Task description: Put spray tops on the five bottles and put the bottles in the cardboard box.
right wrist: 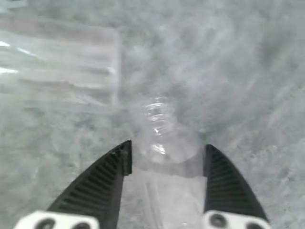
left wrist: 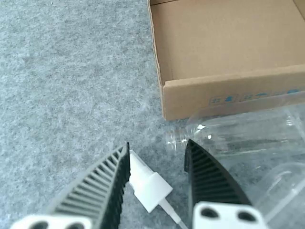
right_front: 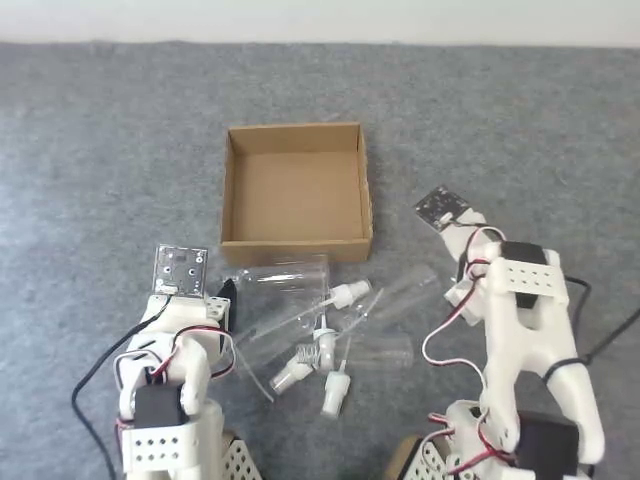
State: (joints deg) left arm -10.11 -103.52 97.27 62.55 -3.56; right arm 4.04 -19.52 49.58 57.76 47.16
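Note:
The cardboard box [right_front: 295, 190] [left wrist: 228, 43] sits open on the grey carpet. Clear bottles lie in front of it, one along its front wall [right_front: 285, 275] [left wrist: 238, 133] with its neck uncapped, another farther right [right_front: 405, 290]. White spray tops [right_front: 335, 392] are scattered among them. My left gripper [right_front: 228, 298] [left wrist: 157, 176] is open and low over the carpet, with a white spray top [left wrist: 150, 183] lying between its fingers. My right gripper [right_front: 462, 292] [right wrist: 167, 157] is open around the shoulder of a clear bottle [right wrist: 159, 129] whose threaded neck points away from it.
Grey carpet covers the whole table. The box stands at the middle back with bare carpet on both sides. Both arm bases stand at the near edge. Another bottle [right wrist: 57, 57] lies beyond the one between the fingers on the right.

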